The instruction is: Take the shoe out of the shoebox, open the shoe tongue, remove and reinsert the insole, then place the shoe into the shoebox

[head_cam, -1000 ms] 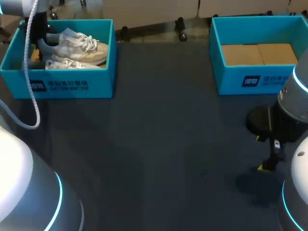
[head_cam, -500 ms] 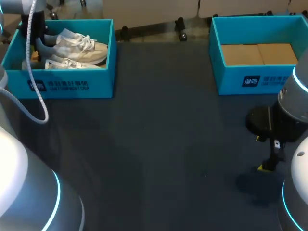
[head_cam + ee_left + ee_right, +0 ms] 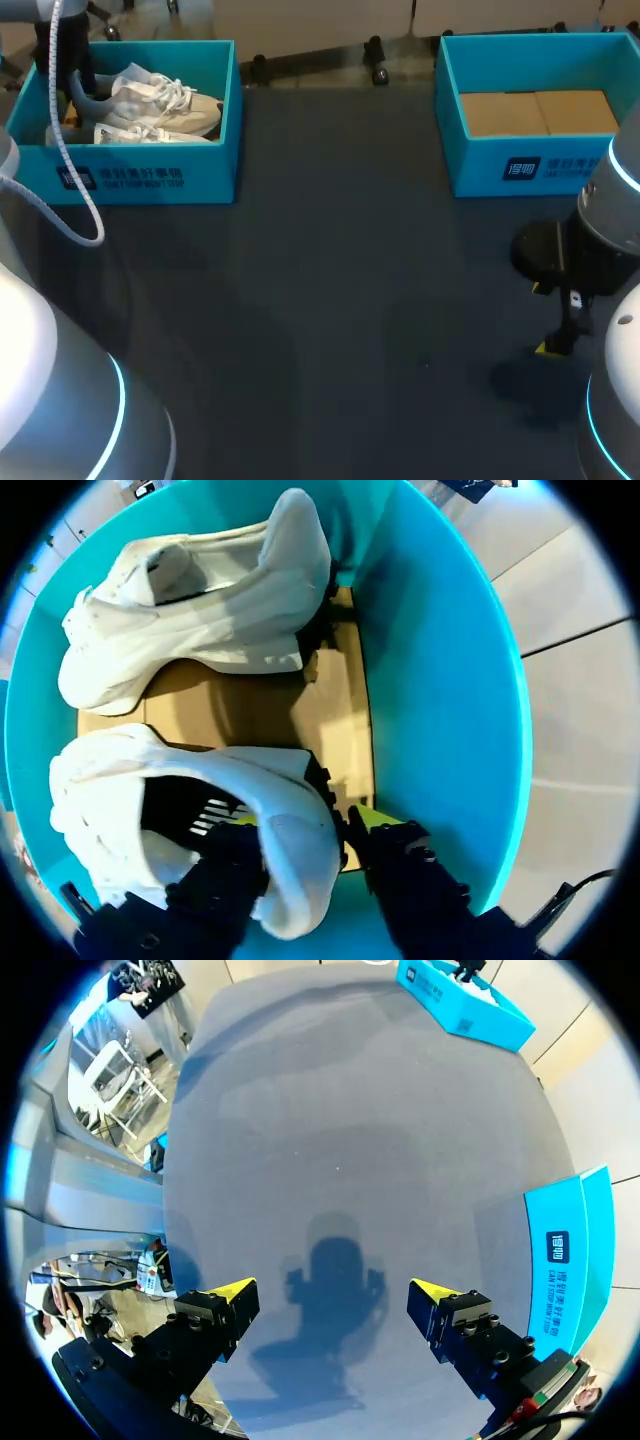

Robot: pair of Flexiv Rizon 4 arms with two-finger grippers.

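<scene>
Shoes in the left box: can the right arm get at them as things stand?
Probably not easily: right pincer hangs open over bare table, across from the shoebox, where the left pincer is opening around one shoe at its heel.

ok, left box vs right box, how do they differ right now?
Contents: the left box holds two white shoes; the right box holds only a cardboard liner.
Tools: the left tool is down inside the left box, opening around the near shoe at its heel. The right box has no tool in it; the right tool hangs open over the table.
Shared: both are teal, open-topped, printed on the front and at the table's far edge.
</scene>
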